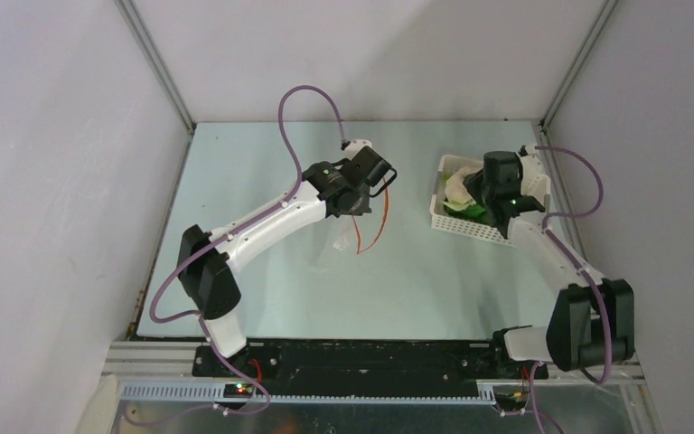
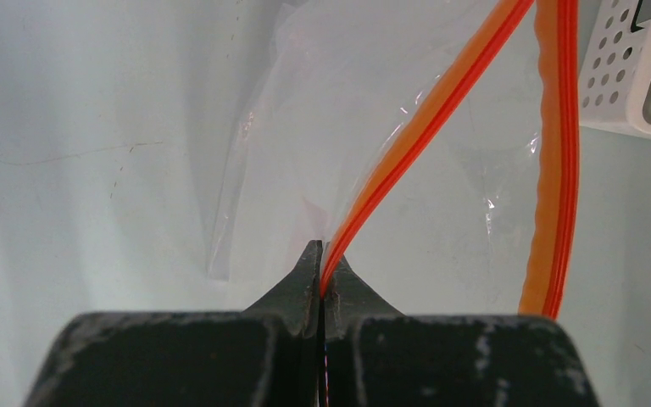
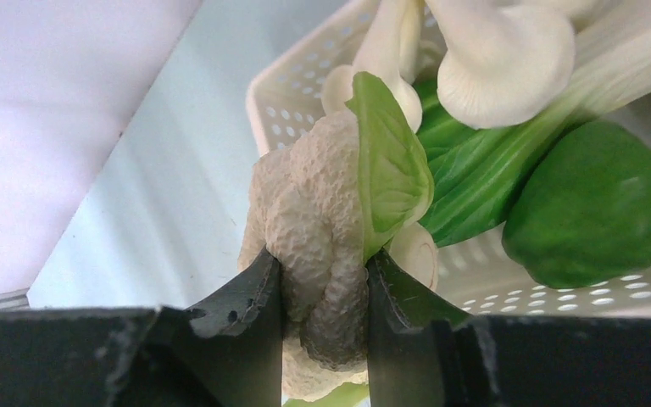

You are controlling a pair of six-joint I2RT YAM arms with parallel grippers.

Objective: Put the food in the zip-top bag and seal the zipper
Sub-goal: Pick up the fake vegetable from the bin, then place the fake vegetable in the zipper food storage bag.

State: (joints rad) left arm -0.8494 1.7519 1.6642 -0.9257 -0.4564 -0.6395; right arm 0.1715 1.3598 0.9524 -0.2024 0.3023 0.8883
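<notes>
Zipper [image 2: 441,110] clamped in left fingers [image 2: 298,287]; right fingers [image 3: 250,297] squeeze cauliflower piece [image 3: 305,220].

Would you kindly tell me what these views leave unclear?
- Top view: the right end effector and its toy cauliflower are hidden under the wrist.
- Left wrist view: the zipper runs off the top edge.
- Top view: the zip-top bag is too faint to outline.
- Right wrist view: the bottom edge cuts off the cauliflower's underside.
</notes>
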